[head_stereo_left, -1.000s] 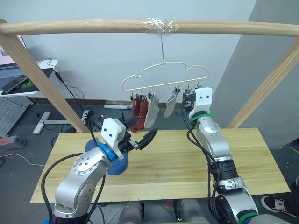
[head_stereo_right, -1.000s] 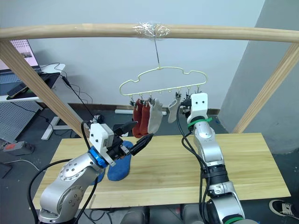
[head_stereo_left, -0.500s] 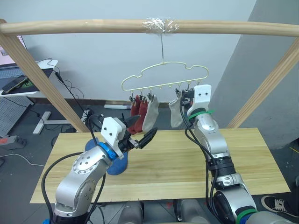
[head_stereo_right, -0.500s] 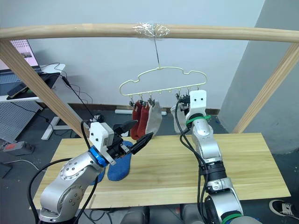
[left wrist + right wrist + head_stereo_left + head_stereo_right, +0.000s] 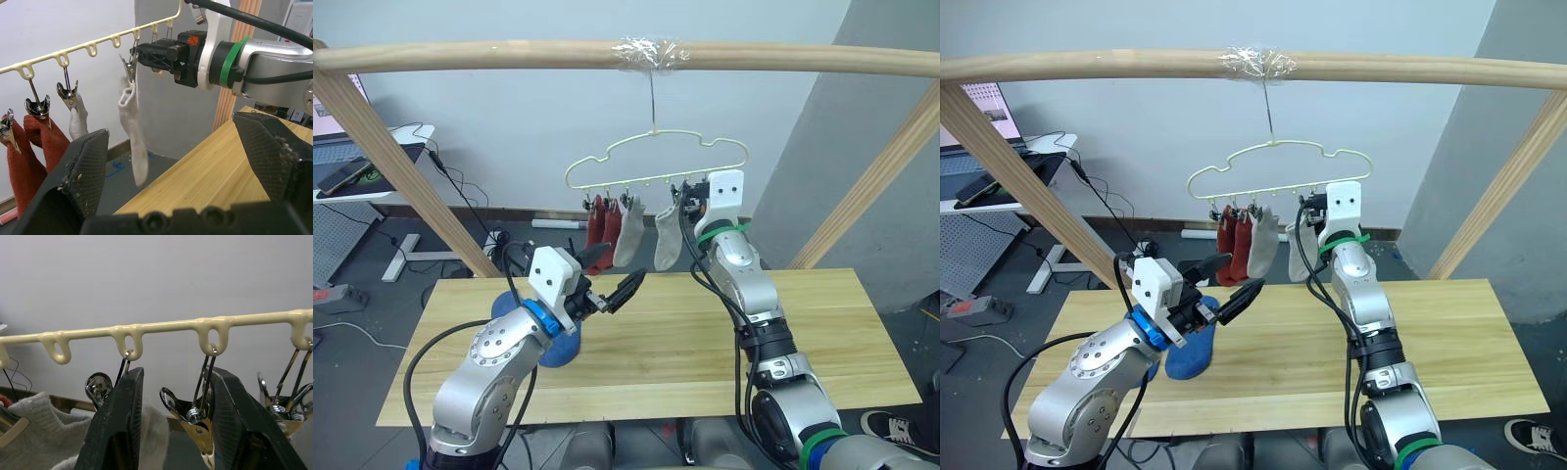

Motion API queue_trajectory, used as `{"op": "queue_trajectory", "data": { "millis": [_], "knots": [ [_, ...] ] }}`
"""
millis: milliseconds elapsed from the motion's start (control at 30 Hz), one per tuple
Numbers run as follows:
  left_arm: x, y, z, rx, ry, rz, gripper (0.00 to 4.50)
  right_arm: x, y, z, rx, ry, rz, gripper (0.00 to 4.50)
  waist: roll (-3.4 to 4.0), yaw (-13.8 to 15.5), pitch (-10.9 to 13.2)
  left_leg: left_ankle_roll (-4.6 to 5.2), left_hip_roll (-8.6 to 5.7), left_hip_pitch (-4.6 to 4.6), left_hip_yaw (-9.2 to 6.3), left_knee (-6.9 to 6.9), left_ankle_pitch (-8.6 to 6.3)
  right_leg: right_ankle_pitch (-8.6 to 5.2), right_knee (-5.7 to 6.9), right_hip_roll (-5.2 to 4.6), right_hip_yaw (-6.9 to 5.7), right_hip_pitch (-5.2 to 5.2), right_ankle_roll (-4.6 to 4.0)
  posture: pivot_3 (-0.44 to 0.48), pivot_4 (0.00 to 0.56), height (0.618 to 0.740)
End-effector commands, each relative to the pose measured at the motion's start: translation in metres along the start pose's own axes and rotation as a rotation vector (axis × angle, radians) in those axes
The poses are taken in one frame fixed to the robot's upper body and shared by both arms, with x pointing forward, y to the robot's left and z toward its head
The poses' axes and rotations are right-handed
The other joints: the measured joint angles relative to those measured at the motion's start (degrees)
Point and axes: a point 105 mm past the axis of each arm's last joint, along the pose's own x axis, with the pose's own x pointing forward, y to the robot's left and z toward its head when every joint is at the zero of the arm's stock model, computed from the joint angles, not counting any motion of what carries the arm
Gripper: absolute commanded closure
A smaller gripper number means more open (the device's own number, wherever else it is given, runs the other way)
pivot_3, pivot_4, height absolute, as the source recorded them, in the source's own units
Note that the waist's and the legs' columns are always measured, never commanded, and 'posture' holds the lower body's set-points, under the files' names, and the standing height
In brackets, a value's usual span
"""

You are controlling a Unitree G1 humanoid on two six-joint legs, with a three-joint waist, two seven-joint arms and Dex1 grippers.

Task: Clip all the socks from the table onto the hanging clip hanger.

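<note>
The pale-yellow clip hanger (image 5: 656, 157) hangs by its hook from the top pole. Clipped on it are two rust-red socks (image 5: 598, 230), a light grey sock (image 5: 629, 232) and another light grey sock (image 5: 667, 241). A blue sock (image 5: 1193, 354) lies on the table (image 5: 754, 333), partly hidden under my left arm. My left gripper (image 5: 619, 270) hovers open and empty above the table, in front of the hung socks. My right gripper (image 5: 690, 204) is up at the clip row, right of the second grey sock, open, with a bare metal clip (image 5: 195, 423) between its fingers (image 5: 117, 421).
A thick wooden pole frame (image 5: 509, 54) spans the top, with slanted poles at the left (image 5: 401, 166) and right (image 5: 871, 186). A desk with devices and cables (image 5: 372, 166) stands behind on the left. The table's right half is bare planks.
My right gripper has moved left along the clip row. The hanger and its socks have swung slightly left. My left gripper has stayed nearly still.
</note>
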Motion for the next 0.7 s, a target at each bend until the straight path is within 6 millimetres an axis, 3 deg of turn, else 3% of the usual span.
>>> {"op": "queue_trajectory", "data": {
  "millis": [33,500,600,700],
  "knots": [
    [0.0007,-0.0037,0.006,0.009,-0.025,-0.009,0.0,0.0031,0.0014,0.017,0.013,-0.061,0.007,2.56,0.0,0.0,0.0,0.0,0.0,0.0,0.0,0.0,0.0,0.0,0.0,0.0,0.0,0.0,0.0,0.054,0.132,0.74],
    [0.0028,-0.0057,0.0067,0.008,-0.032,-0.02,0.0,0.0028,-0.0008,0.0162,0.013,-0.062,0.002,2.56,0.0,0.0,0.0,0.0,0.0,0.0,0.0,0.0,0.0,0.0,0.0,0.0,0.0,0.0,0.0,0.047,0.13,0.74],
    [0.0031,-0.0073,0.0081,0.006,-0.04,-0.027,0.0,0.0026,-0.0006,0.0162,0.02,-0.063,0.005,3.1,0.0,0.0,0.0,0.0,0.0,0.0,0.0,0.0,0.0,0.0,0.0,0.0,0.0,0.0,0.0,0.047,0.129,0.74],
    [0.0037,-0.0077,0.0123,0.006,-0.065,-0.029,0.0,0.0024,-0.001,0.0156,0.023,-0.061,0.005,3.99,0.0,0.0,0.0,0.0,0.0,0.0,0.0,0.0,0.0,-0.01,0.0,0.0,0.0,0.0,0.0,0.047,0.129,0.74]
  ]
}}
